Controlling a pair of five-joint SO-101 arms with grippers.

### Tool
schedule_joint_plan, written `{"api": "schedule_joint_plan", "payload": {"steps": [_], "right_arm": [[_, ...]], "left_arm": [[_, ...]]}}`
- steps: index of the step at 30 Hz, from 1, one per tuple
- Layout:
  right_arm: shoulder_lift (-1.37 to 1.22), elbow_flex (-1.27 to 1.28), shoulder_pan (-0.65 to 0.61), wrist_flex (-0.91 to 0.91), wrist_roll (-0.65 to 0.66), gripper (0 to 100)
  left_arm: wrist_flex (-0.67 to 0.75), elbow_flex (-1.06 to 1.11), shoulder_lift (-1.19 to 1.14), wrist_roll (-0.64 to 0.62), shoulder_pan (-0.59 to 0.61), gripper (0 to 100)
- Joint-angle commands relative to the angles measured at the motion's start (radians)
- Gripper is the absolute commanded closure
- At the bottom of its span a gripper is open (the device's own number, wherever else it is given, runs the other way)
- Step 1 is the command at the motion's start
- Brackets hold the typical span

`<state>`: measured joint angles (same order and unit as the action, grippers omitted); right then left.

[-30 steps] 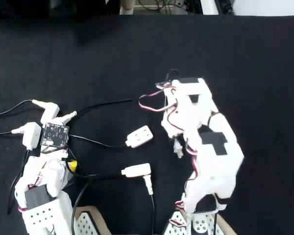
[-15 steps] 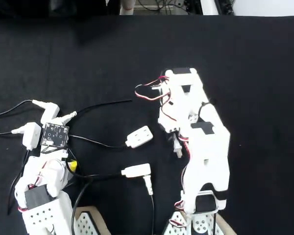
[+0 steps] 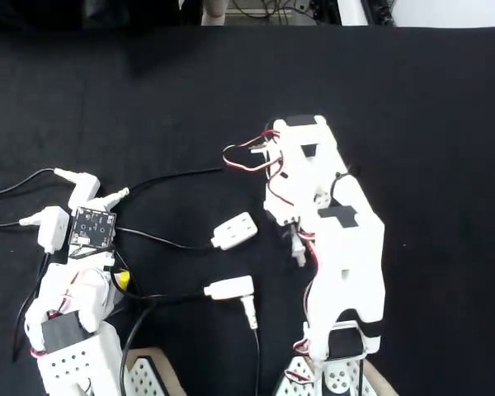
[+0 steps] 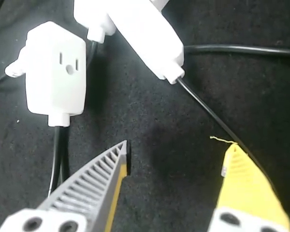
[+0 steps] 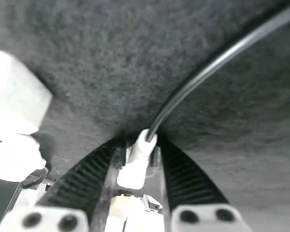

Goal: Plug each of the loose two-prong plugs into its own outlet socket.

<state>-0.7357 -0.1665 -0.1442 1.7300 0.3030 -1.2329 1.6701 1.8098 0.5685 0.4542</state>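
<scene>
My right gripper [image 5: 137,157] is closing on a small white two-prong plug [image 5: 134,170], whose black cable [image 5: 208,72] runs away over the cloth. A white outlet socket [image 5: 14,104] lies close beside it. From above, the right arm [image 3: 342,247] hangs over the table's middle, just right of that socket [image 3: 235,229]. My left gripper [image 4: 178,147] stands open and empty above the cloth. Ahead of it lie a white socket [image 4: 54,72] with two slots and another white socket seen from its side. Both also lie at the table's left: the two sockets.
Another white plug [image 3: 229,287] with a cable lies near the front, between the two arms. Black cables [image 3: 161,239] cross the dark cloth between the left arm [image 3: 70,313] and the middle. The far half of the table [image 3: 412,91] is bare cloth.
The right arm has straightened and shifted a little left and farther from the front edge, and its gripper is now closing on the plug. The left arm and the sockets have not moved.
</scene>
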Motion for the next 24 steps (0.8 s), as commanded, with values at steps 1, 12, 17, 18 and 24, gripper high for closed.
{"api": "schedule_joint_plan", "payload": {"steps": [1,12,17,18,24], "right_arm": [[-0.015,0.050,-0.017,0.035,0.005,98.5],[0.246,0.117,-0.018,0.035,-0.044,98.6],[0.619,0.289,-0.023,-0.012,-0.094,98.6],[0.693,0.326,-0.023,-0.048,-0.126,98.6],[1.102,0.753,-0.109,-0.500,-0.186,98.6]], "left_arm": [[0.009,-0.002,0.009,0.011,0.008,69],[0.008,-0.002,0.009,0.037,0.008,69],[-0.011,-0.002,0.009,0.057,0.008,69],[-0.011,-0.002,0.009,0.057,0.008,69],[-0.012,-0.004,0.009,0.054,0.008,69]]}}
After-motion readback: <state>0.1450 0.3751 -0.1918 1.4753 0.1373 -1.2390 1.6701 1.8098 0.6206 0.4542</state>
